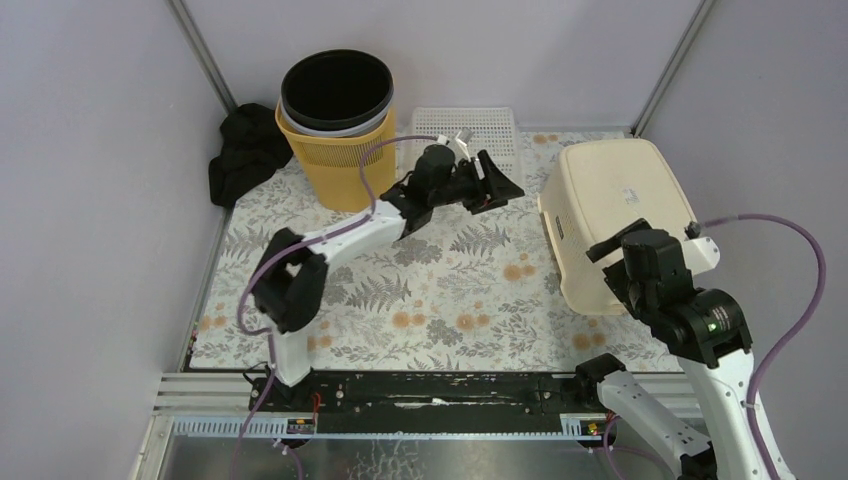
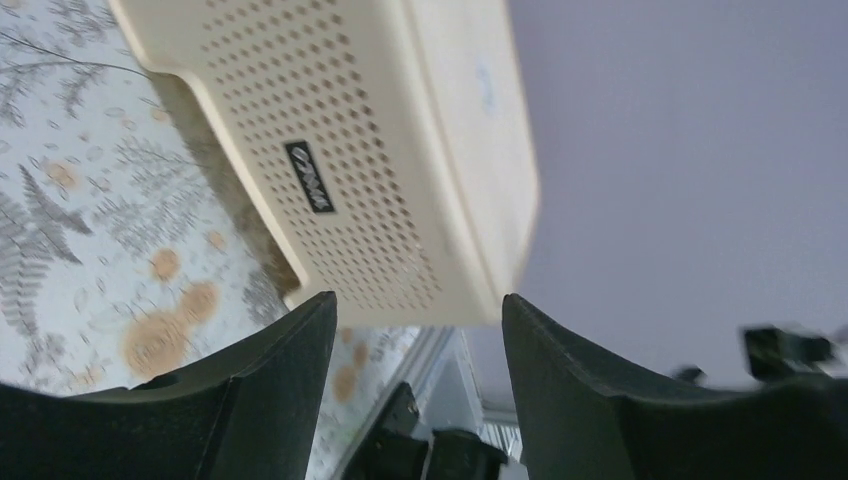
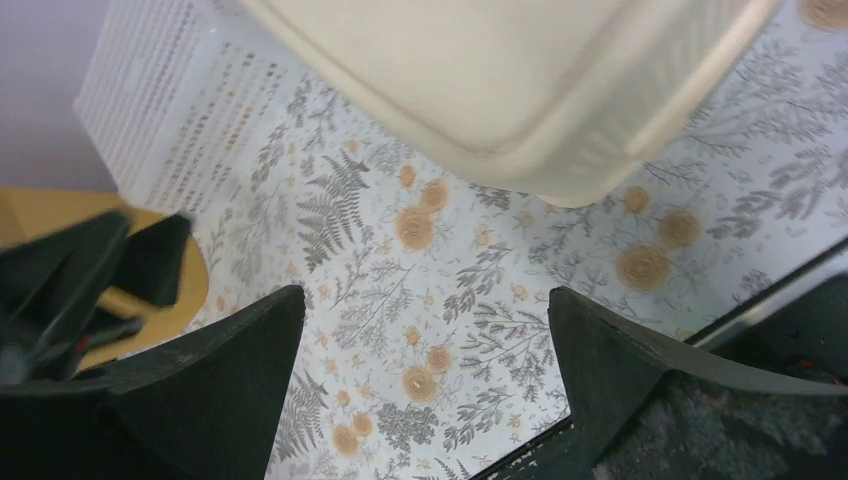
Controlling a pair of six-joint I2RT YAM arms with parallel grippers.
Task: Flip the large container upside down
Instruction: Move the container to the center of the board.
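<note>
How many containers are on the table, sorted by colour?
Cream container: 1
Yellow basket: 1
White tray: 1
Dark bin, nested in the yellow one: 1
Pale grey bin, nested between those two: 1
Total: 5

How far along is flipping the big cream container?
Done, it seems: the cream perforated container sits base-up, rim down on the floral table cover. In hand: nothing. The left gripper and right gripper are both open and empty, and neither touches it. Left: probably only backing the grippers away.
</note>
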